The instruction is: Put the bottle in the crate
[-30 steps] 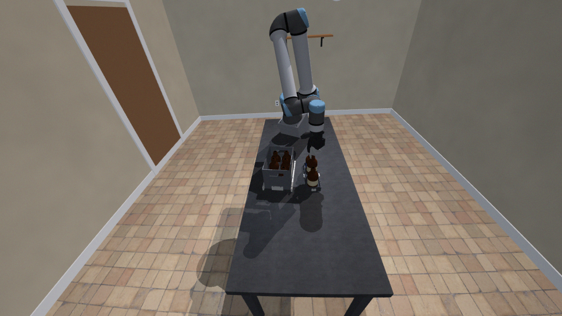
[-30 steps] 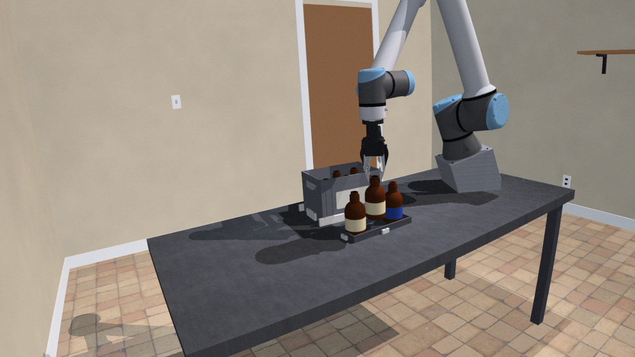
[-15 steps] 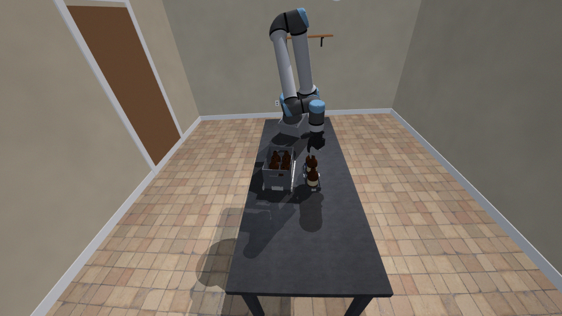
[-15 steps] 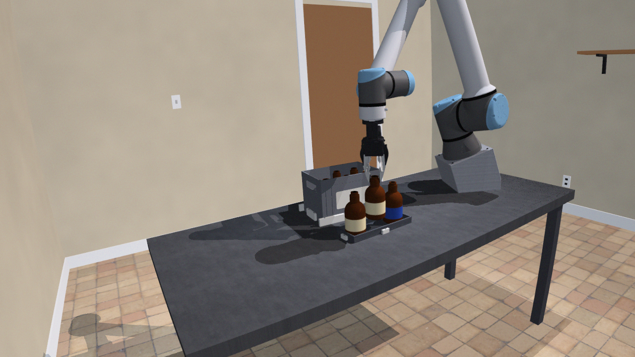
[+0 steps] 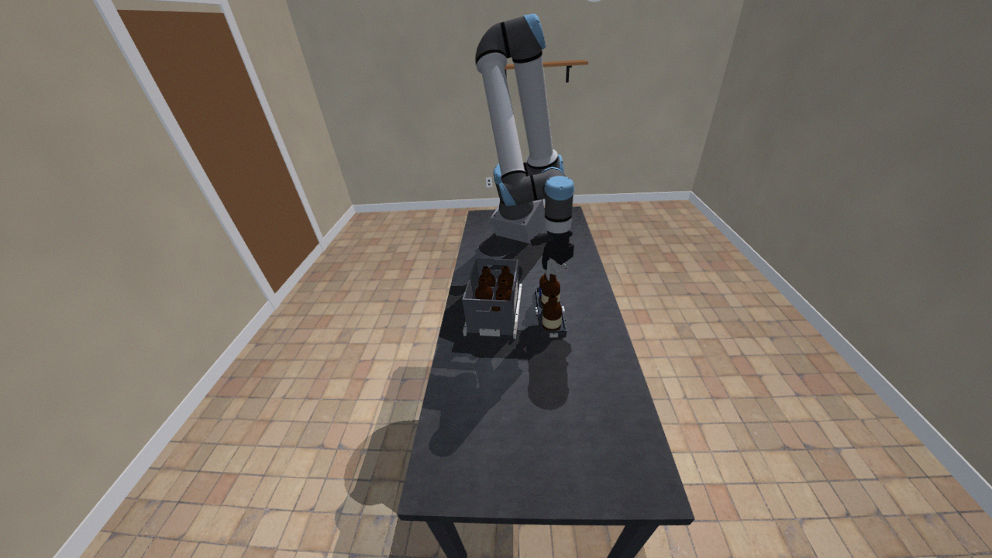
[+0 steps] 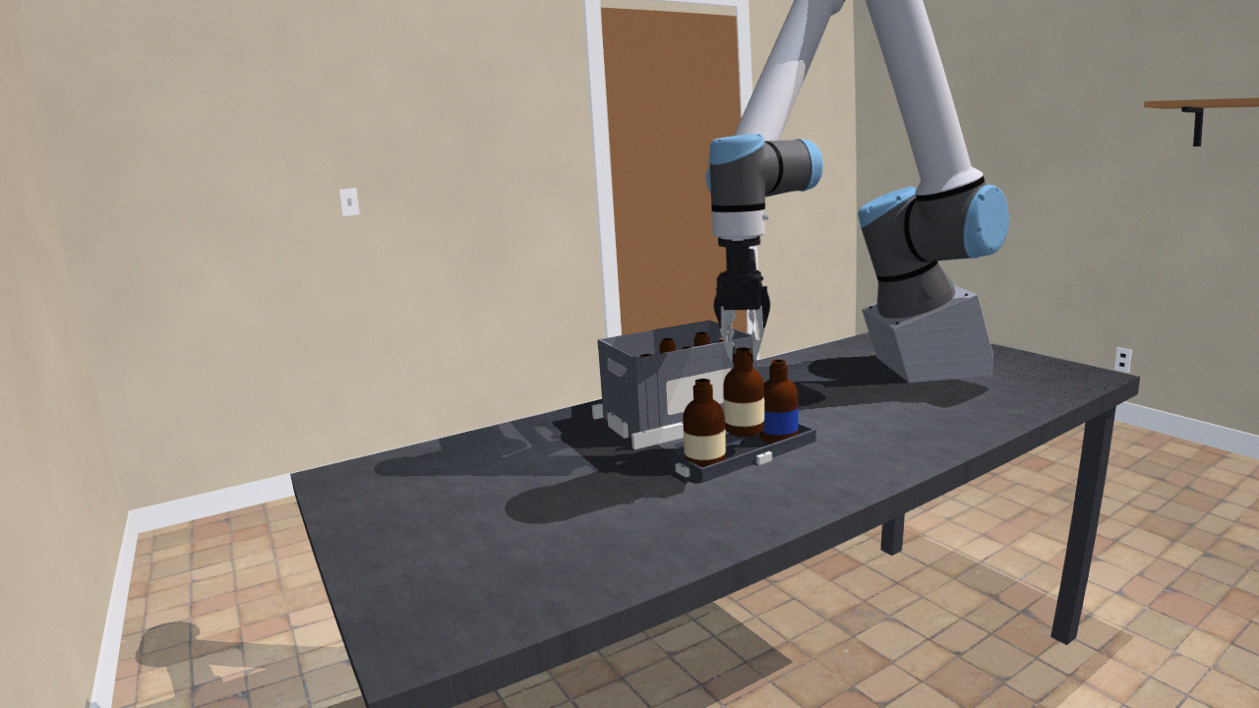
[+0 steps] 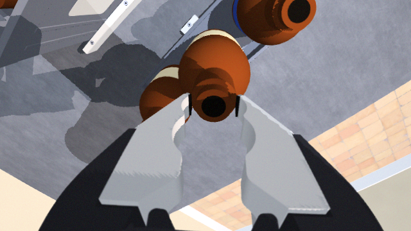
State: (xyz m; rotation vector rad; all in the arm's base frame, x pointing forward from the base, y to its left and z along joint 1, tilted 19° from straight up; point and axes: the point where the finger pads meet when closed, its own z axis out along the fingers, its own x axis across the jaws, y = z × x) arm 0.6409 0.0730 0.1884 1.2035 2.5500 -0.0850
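- Counter [image 5: 548, 451] [image 6: 528, 563] [image 7: 305, 90], dark, carrying everything;
- crate [image 5: 489, 318] [image 6: 627, 395] [image 7: 54, 19], grey, brown bottles inside;
- tray [image 5: 552, 332] [image 6: 792, 445] [image 7: 174, 54], beside it;
- pincer [image 5: 551, 274] [image 6: 742, 352] [image 7: 213, 96], partly closed, gripping a bottle neck;
- cream-labelled bottle [image 5: 549, 288] [image 6: 744, 395] [image 7: 221, 64], held upright just above the tray;
- cream-labelled neighbour [image 5: 552, 317] [image 6: 704, 427] [image 7: 160, 96] and blue-labelled bottle [image 5: 542, 281] [image 6: 780, 406] [image 7: 263, 22], standing in the tray.

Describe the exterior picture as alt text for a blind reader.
A robot's pincer grips the neck of a cream-labelled brown bottle above a dark tray. Two more bottles stand in the tray, beside a gray crate holding bottles.
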